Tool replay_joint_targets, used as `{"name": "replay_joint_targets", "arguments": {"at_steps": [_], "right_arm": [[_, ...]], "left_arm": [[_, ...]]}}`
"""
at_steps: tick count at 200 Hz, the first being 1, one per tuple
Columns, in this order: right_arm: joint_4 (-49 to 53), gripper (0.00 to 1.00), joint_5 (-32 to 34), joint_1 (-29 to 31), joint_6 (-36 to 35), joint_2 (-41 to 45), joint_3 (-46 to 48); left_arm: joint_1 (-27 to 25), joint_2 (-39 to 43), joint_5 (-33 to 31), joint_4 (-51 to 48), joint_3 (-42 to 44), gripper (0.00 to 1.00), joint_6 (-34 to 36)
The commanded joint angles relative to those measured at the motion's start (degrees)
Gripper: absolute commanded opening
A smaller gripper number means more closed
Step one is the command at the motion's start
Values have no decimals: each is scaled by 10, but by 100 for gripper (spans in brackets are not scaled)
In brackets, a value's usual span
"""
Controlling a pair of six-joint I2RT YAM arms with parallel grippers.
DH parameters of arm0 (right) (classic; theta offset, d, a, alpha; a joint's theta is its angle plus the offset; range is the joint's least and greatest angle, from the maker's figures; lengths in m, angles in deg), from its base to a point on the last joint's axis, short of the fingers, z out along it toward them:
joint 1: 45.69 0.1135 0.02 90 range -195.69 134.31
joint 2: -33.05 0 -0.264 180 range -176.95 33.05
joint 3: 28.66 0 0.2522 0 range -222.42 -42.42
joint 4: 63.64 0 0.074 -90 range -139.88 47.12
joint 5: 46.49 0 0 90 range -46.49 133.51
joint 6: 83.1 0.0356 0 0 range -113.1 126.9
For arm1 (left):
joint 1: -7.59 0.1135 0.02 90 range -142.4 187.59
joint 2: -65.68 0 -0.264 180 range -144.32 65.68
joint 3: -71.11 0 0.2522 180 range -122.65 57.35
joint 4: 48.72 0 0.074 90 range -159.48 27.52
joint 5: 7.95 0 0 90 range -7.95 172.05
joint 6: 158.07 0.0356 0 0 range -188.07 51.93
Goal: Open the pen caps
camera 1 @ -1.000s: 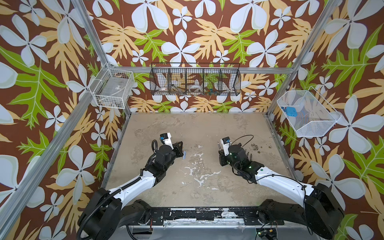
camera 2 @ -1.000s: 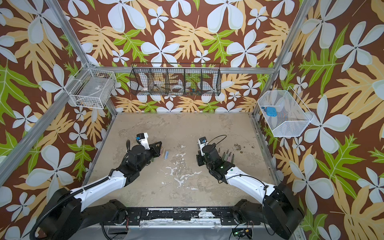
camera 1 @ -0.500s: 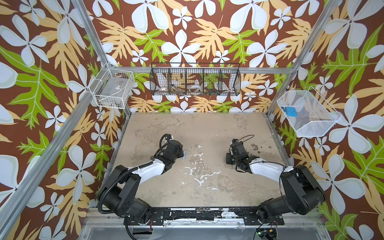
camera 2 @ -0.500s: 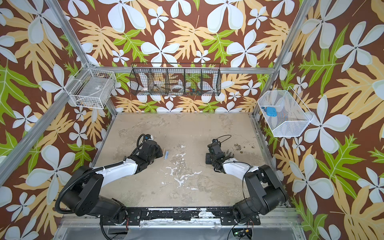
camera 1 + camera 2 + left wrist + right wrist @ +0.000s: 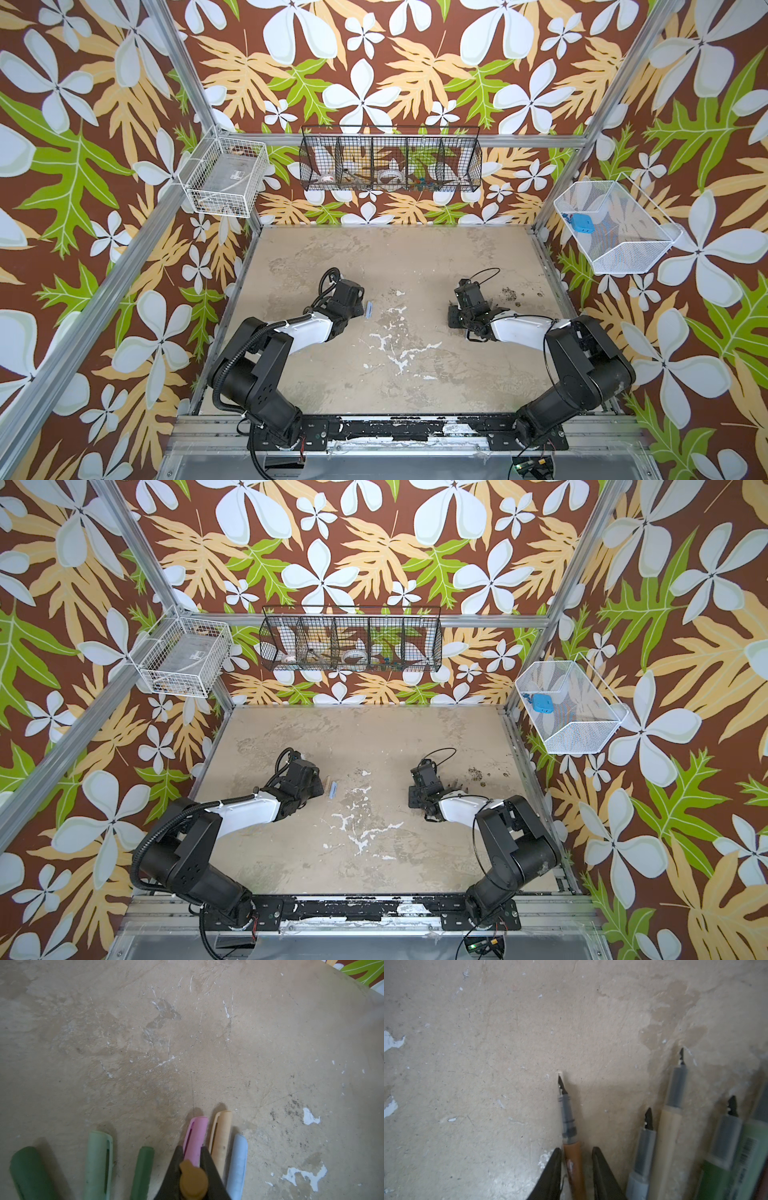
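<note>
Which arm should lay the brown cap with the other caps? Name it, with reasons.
Left. The left gripper is shut on the brown cap, at the row of loose caps. The right gripper stands open around the brown pen body, away from the caps.

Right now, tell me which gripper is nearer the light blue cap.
Left. The left gripper sits just beside the light blue cap; the right gripper is across the table by the uncapped pens.
</note>
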Motion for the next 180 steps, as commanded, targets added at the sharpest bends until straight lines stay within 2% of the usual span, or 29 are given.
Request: {"name": "replay_joint_targets", "arguments": {"at_steps": [1, 13, 45, 122, 154, 180], "right_arm": [[-9, 36, -25, 0, -5, 30, 13], [-19, 40, -33, -1, -10, 58, 24], [-39, 43, -46, 0, -21, 116, 46], [-78, 47, -54, -1, -41, 156, 68], [-136, 50, -54, 0, -61, 220, 104], [-217, 60, -20, 0, -92, 304, 165]], "left_arm": [[7, -7, -14, 2, -3, 5, 14], [7, -9, -17, 7, -2, 6, 20], [7, -17, -23, 9, -4, 14, 26], [9, -17, -17, 15, -5, 30, 34], [9, 41, -4, 54, 23, 39, 41], [4, 135, -5, 101, 70, 41, 53]]}}
